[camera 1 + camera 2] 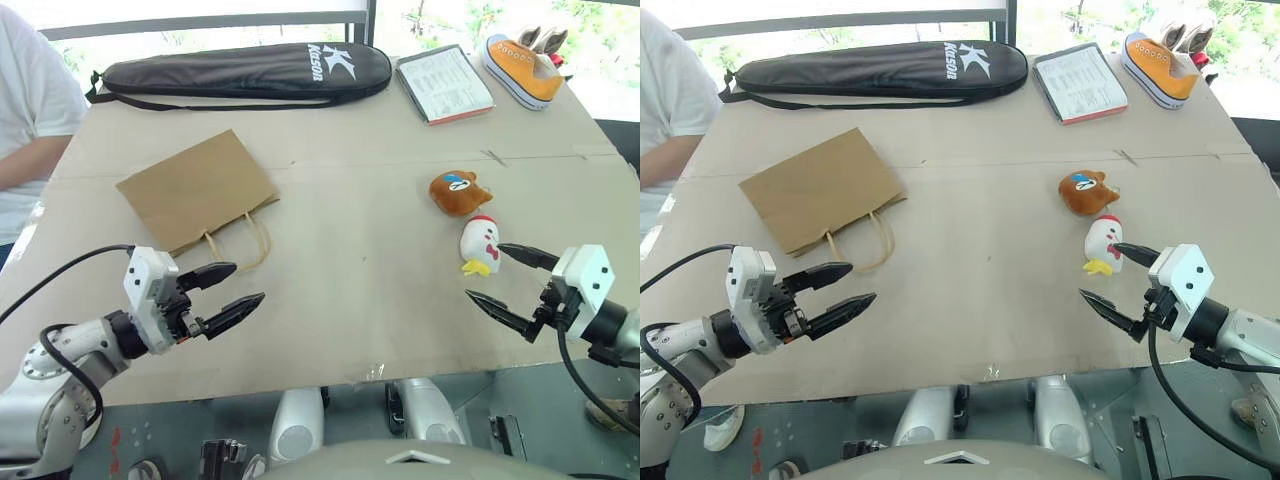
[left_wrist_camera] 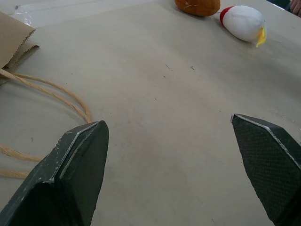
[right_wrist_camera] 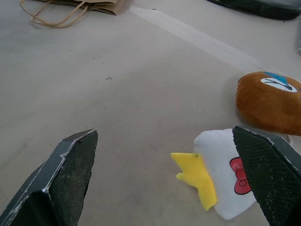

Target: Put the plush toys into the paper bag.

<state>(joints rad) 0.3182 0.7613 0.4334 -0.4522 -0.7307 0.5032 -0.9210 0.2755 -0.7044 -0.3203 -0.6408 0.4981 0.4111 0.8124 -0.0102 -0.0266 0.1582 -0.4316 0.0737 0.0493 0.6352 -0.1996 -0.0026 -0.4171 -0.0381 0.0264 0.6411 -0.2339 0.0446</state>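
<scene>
Nearest the camera, the left gripper (image 1: 229, 290) hovers over the table (image 1: 350, 300) with its fingers apart and empty, close to the handles of the paper bag (image 1: 198, 190), which lies flat on the left side. The right gripper (image 1: 503, 277) also has its fingers spread and holds nothing, just beside the white chicken (image 1: 479, 243). The bear head (image 1: 458, 192) lies touching the chicken, just beyond it. Farther back lie a black case (image 1: 240, 72), a booklet (image 1: 444, 84) and a sneaker (image 1: 524, 68). A person's sleeve (image 1: 30, 100) shows at the far left.
</scene>
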